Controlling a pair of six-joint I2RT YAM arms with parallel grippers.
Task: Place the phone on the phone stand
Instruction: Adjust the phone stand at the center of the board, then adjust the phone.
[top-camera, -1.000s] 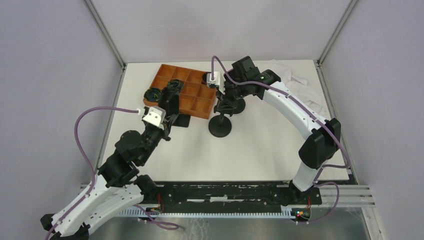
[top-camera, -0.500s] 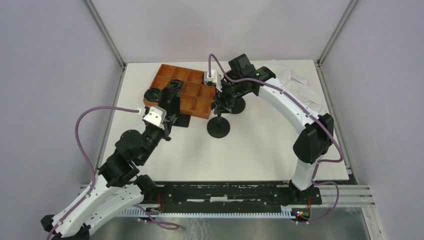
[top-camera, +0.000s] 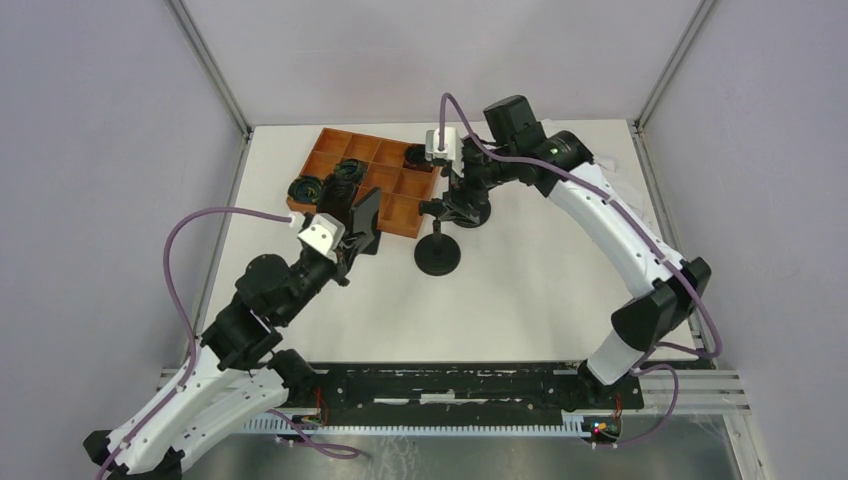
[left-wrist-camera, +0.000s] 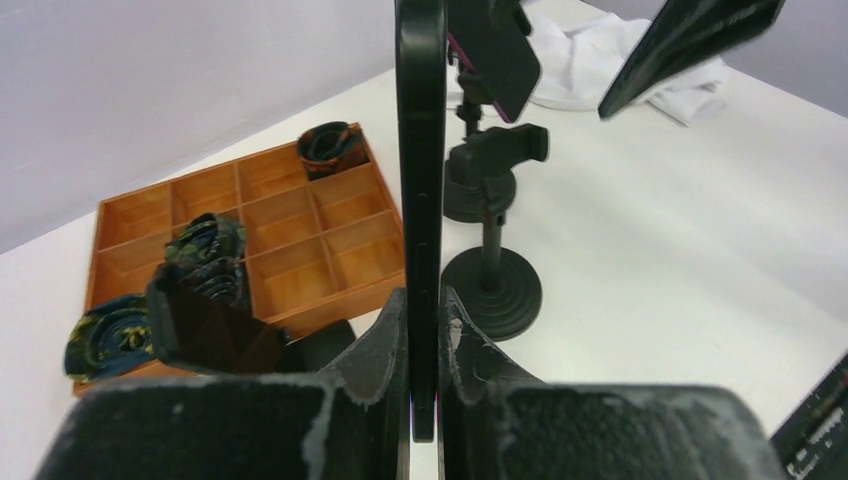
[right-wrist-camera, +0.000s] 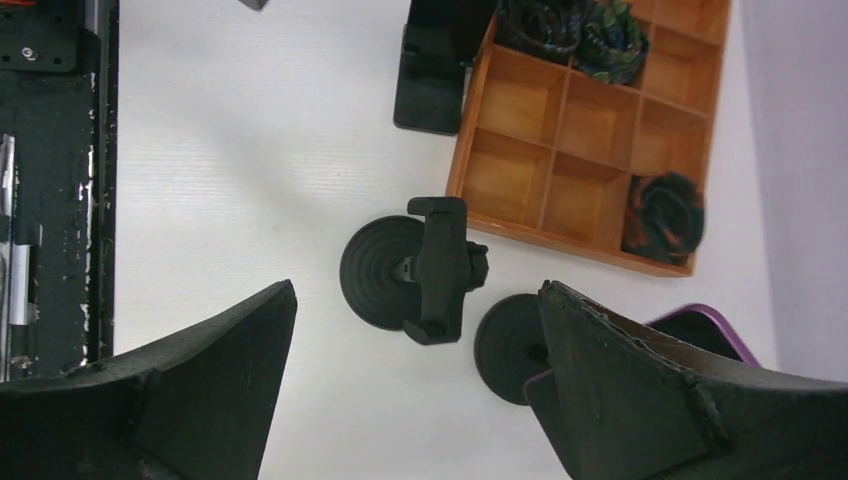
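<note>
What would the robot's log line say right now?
left end effector: shut on phone | phone: upright, edge-on | right end effector: open, above stand | stand: empty

no readable text, labels, brands or numbers anywhere; nothing legible on any object in view.

orange compartment tray (top-camera: 396, 206) on white worktop (top-camera: 520, 300). four dark patterned rolls: one (left-wrist-camera: 330, 146) in far corner cell, two in left cells, one in near left corner cell. crumpled white cloth (left-wrist-camera: 572, 68) far right.
</note>
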